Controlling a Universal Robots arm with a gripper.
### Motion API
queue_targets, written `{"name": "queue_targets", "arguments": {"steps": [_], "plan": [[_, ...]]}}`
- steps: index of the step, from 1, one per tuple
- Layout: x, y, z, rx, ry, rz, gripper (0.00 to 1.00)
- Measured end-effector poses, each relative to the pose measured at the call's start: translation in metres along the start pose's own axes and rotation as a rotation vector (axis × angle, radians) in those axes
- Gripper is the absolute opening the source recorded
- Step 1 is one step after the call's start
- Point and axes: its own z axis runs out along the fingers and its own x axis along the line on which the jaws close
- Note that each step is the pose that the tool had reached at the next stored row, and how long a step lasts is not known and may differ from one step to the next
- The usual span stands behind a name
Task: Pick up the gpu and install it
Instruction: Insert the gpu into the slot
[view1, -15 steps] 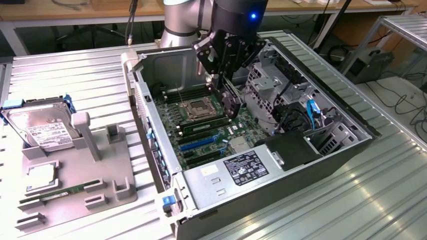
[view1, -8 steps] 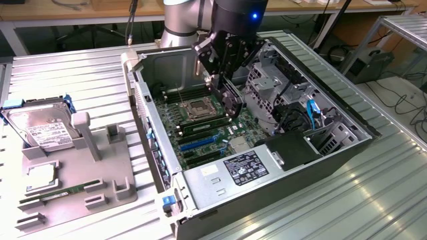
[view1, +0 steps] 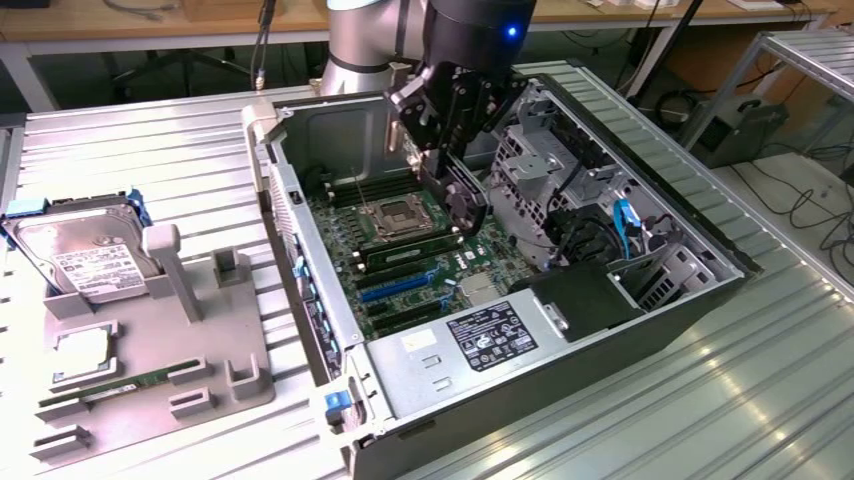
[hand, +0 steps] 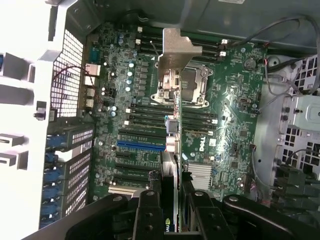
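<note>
My gripper (view1: 447, 150) hangs inside the open computer case (view1: 667, 300), above the green motherboard (view1: 400, 250), shut on the gpu (view1: 462, 205). The gpu is a thin dark card held on edge and hanging below the fingers, clear of the board. In the wrist view the gpu (hand: 172, 145) runs edge-on away from the gripper (hand: 172, 202), and its silver end bracket (hand: 176, 50) lies over the CPU socket (hand: 192, 82). The black fingers (hand: 149, 212) press on both sides of the card. The blue expansion slot (hand: 141, 145) sits just beside the card's line.
A drive cage (view1: 534, 165) and cables (view1: 621, 225) crowd the case on the exterior view's right; the power supply (view1: 491, 335) closes the near end. Outside the case, a grey fixture (view1: 160, 345) holds a hard drive (view1: 80, 255), a CPU (view1: 80, 350) and a RAM stick (view1: 114, 385).
</note>
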Motion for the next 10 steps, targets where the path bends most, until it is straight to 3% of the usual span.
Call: {"name": "queue_targets", "arguments": {"steps": [10], "plan": [[-0.0001, 0.0, 0.0001, -0.0005, 0.0004, -0.022, 0.26]]}}
